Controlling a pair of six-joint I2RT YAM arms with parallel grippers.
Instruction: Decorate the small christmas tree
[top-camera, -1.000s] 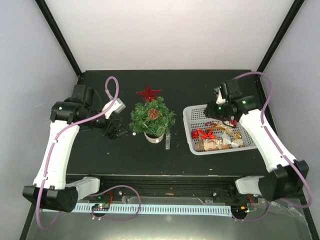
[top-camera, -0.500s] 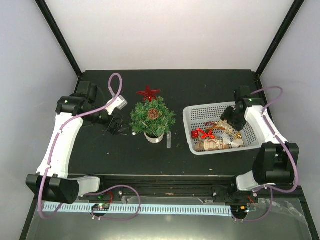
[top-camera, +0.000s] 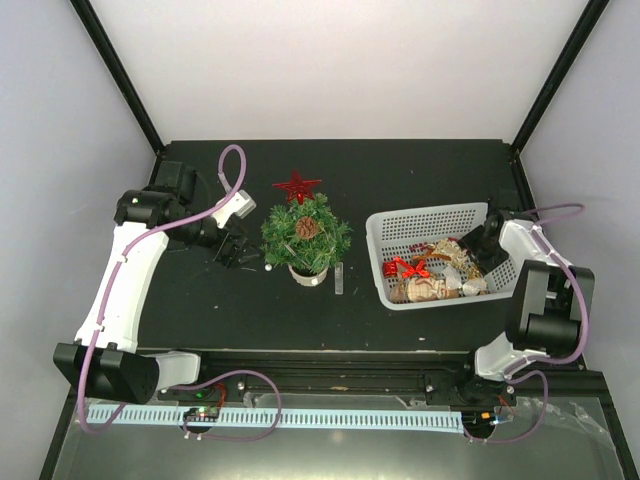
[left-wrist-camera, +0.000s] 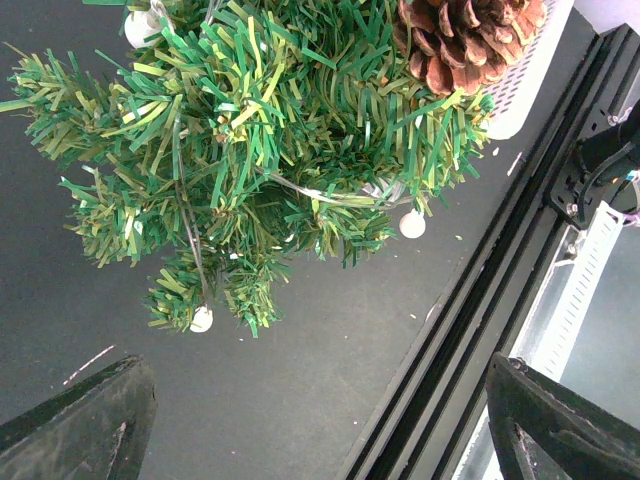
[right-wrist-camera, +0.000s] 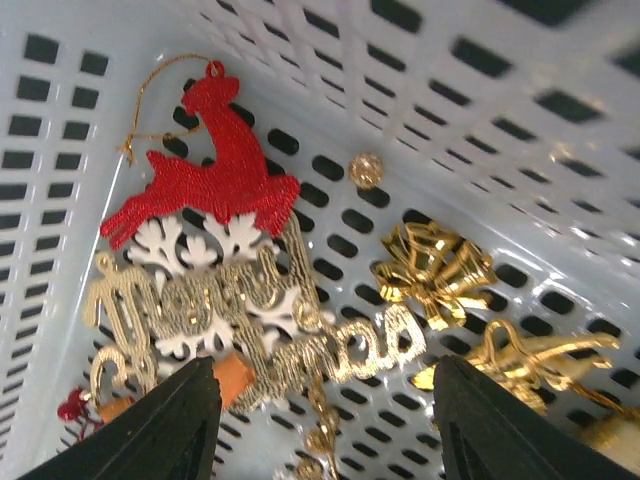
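Right gripper (right-wrist-camera: 325, 400) has swung down into the basket (top-camera: 400, 222)
Jaws apart, seemingly empty, over a red reindeer (right-wrist-camera: 205, 175): next pick starting; left gripper (left-wrist-camera: 315, 400) wide beside the tree (top-camera: 305, 232)

Parted right claw (right-wrist-camera: 325, 362) near red reindeer (right-wrist-camera: 205, 172)

From above we overlook the table (top-camera: 200, 310); left wrist view crowds the small christmas tree (left-wrist-camera: 250, 150), right wrist the basket (right-wrist-camera: 500, 100).

Rough, glittery red reindeer (right-wrist-camera: 205, 170); glossy metallic gold bells (right-wrist-camera: 435, 270); smooth white plastic basket (right-wrist-camera: 560, 130); the small christmas tree (left-wrist-camera: 250, 130) has matt plastic needles.
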